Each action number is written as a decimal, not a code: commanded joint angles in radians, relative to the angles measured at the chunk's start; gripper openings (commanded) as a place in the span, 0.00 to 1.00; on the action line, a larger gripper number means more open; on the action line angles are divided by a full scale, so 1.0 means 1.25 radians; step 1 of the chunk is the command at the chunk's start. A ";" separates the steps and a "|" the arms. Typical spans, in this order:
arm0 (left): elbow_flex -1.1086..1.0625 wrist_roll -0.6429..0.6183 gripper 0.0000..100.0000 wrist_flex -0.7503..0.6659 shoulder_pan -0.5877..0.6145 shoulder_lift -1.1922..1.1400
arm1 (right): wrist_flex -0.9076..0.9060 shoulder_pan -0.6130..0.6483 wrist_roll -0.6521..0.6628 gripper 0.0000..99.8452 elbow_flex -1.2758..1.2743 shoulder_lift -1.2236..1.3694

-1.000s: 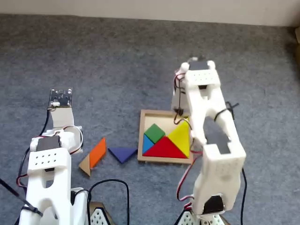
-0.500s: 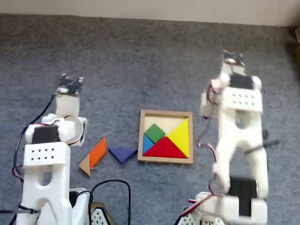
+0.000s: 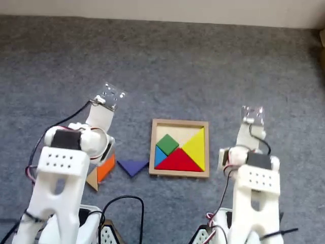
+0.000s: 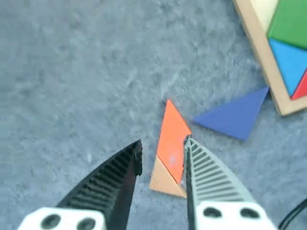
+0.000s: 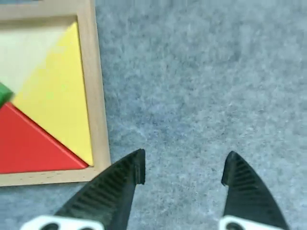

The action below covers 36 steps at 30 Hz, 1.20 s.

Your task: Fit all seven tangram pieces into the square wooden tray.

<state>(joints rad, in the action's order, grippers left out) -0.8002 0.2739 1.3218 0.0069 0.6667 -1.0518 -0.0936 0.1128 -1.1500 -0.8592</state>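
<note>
Grey carpeted surface [image 3: 152,61] runs under both my arms. From the high view, the square wooden tray [image 3: 180,122] lies near the middle, toward the near edge. Inside it sit a green square [image 3: 167,144], a light blue triangle [image 3: 159,156], a red triangle [image 3: 179,160] and a yellow triangle [image 3: 195,147], with bare wood along the tray's far edge. Off the tray's left edge lie a dark blue triangle [image 3: 132,166], then an orange parallelogram [image 3: 105,168] touching a tan triangle [image 3: 92,179]. My left arm [image 3: 61,162] reaches over those last two; my right arm [image 3: 256,178] stands off the tray's right edge.

Seen from my left wrist, my left fingers [image 4: 120,177] are parted a little and hold nothing. The orange parallelogram's end and the tan triangle show between their tips, the dark blue triangle and the tray's corner beyond.

Seen from my right wrist, my right fingers [image 5: 120,184] are spread wide and empty over carpet, just beside the tray's near right corner.
</note>
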 commanded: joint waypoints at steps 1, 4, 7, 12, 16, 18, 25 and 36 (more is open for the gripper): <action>0.036 0.009 0.15 0.011 -0.014 -0.106 | 0.053 -0.012 0.011 0.26 -0.046 -0.048; 0.040 0.029 0.15 0.009 -0.017 -0.202 | 0.072 -0.023 0.011 0.26 -0.067 -0.047; 0.040 0.055 0.15 0.007 -0.017 -0.283 | 0.074 -0.056 0.012 0.26 -0.072 -0.048; 0.039 0.055 0.15 -0.056 -0.013 -0.400 | 0.074 -0.098 0.014 0.26 -0.072 -0.048; 0.041 0.054 0.15 -0.125 -0.013 -0.488 | 0.074 -0.111 0.014 0.26 -0.080 -0.048; 0.057 0.054 0.15 -0.124 -0.012 -0.512 | 0.084 -0.116 0.014 0.26 -0.096 -0.050; 0.109 0.054 0.03 -0.115 -0.014 -0.519 | 0.188 -0.118 0.014 0.26 -0.206 -0.050; 0.363 0.053 0.01 0.052 -0.021 -0.520 | 0.193 -0.144 0.014 0.26 -0.222 -0.055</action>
<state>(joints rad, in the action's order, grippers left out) -0.4626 0.3383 1.3464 0.0038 0.0115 -0.8263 -0.2409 0.1189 -1.4339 -0.9083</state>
